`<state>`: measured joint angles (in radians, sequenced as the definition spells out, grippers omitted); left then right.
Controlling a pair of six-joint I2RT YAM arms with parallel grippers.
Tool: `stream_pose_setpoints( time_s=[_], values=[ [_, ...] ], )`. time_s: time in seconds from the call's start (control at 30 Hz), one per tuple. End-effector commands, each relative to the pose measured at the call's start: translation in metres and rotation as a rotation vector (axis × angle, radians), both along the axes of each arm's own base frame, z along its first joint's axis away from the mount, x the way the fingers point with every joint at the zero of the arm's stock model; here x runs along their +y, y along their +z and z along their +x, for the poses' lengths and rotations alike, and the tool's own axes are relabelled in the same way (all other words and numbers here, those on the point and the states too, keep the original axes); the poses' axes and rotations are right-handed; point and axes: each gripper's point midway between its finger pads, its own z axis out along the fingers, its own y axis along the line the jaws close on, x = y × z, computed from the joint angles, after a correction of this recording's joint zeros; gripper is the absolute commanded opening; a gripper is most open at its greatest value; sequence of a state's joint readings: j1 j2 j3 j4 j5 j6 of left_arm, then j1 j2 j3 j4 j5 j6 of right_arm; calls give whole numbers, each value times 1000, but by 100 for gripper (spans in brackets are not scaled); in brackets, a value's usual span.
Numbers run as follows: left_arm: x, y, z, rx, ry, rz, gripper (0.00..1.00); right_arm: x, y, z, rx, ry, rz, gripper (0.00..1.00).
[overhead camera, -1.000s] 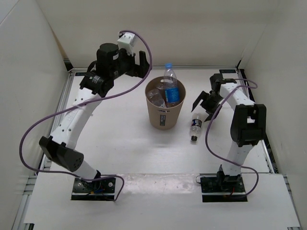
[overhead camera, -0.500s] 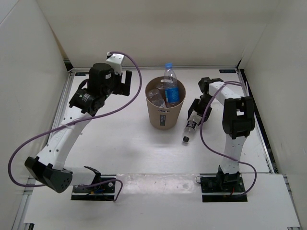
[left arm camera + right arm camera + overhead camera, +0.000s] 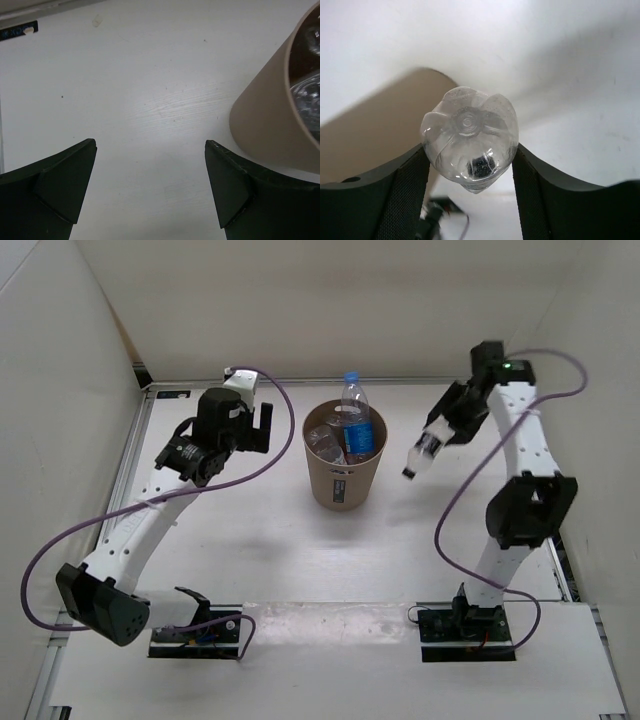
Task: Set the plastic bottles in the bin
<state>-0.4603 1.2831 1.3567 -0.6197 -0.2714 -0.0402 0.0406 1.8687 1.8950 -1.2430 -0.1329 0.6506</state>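
The left gripper (image 3: 150, 145) is spread wide with nothing in it, near the bin (image 3: 345, 485), and poses little risk. The bin looks crowded, with 1 upright bottle (image 3: 352, 405) poking above its rim. To the right, in the air and apart from the bin, the held bottle (image 3: 424, 452) tilts cap-down, pinched by the right gripper (image 3: 448, 426). If let go short of the opening, it may strike the rim or the upright bottle and bounce out.
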Motion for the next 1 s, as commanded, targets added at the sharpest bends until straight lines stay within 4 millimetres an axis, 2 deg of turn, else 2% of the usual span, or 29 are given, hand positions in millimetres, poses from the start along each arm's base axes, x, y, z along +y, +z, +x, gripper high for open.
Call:
stream_pose_setpoints(
  time_s=[0.0, 0.03, 0.07, 0.1, 0.17, 0.2, 0.3, 0.33, 0.37, 0.43, 0.47, 0.5, 0.63, 0.67, 0.73, 0.77, 0.83, 0.87, 0.93, 0.97],
  values=[
    [11, -15, -11, 21, 55, -13, 100, -3, 109, 8, -346, -44, -13, 0],
    [12, -17, -14, 26, 58, -17, 100, -1, 141, 10, -457, -43, -8, 0],
    [13, -23, -17, 38, 61, -18, 100, 0, 154, 11, -504, -39, -7, 0],
    [14, -31, -19, 54, 63, -12, 100, 14, 183, 17, -615, -2, 7, 0],
    [16, -40, -25, 73, 67, -12, 100, 23, 210, 10, -714, 26, 7, 0],
    [16, -42, -26, 75, 67, -14, 100, 43, 234, 10, -831, 90, -7, 0],
    [18, -50, -31, 96, 67, -9, 100, 81, 261, -1, -992, 216, -79, 0],
    [18, -51, -33, 99, 64, -8, 100, 89, 262, -2, -1011, 240, -90, 0],
    [19, -53, -34, 105, 68, -9, 100, 105, 261, -6, -1027, 292, -102, 0],
    [19, -55, -36, 109, 68, -13, 100, 133, 243, -14, -1000, 367, -99, 0],
    [18, -55, -37, 111, 60, -17, 100, 140, 238, -14, -1001, 382, -102, 0],
    [18, -57, -37, 114, 57, -17, 100, 159, 225, -19, -992, 420, -102, 0],
    [15, -58, -36, 112, 51, -26, 100, 177, 189, -13, -971, 483, -222, 1],
    [15, -58, -37, 111, 48, -27, 100, 181, 182, -10, -955, 499, -236, 9],
    [15, -57, -37, 108, 48, -30, 100, 185, 193, -11, -974, 529, -271, 32],
    [15, -57, -38, 105, 46, -32, 100, 187, 195, -10, -980, 537, -278, 55],
    [15, -60, -40, 112, 46, -36, 100, 183, 217, -8, -1032, 504, -290, 77],
    [15, -62, -41, 113, 42, -37, 100, 177, 236, -7, -1063, 470, -277, 90],
    [13, -61, -42, 108, 29, -48, 100, 172, 244, -6, -1068, 450, -266, 90],
    [13, -65, -44, 119, 28, -47, 100, 160, 251, -2, -1056, 417, -253, 90]
  ],
)
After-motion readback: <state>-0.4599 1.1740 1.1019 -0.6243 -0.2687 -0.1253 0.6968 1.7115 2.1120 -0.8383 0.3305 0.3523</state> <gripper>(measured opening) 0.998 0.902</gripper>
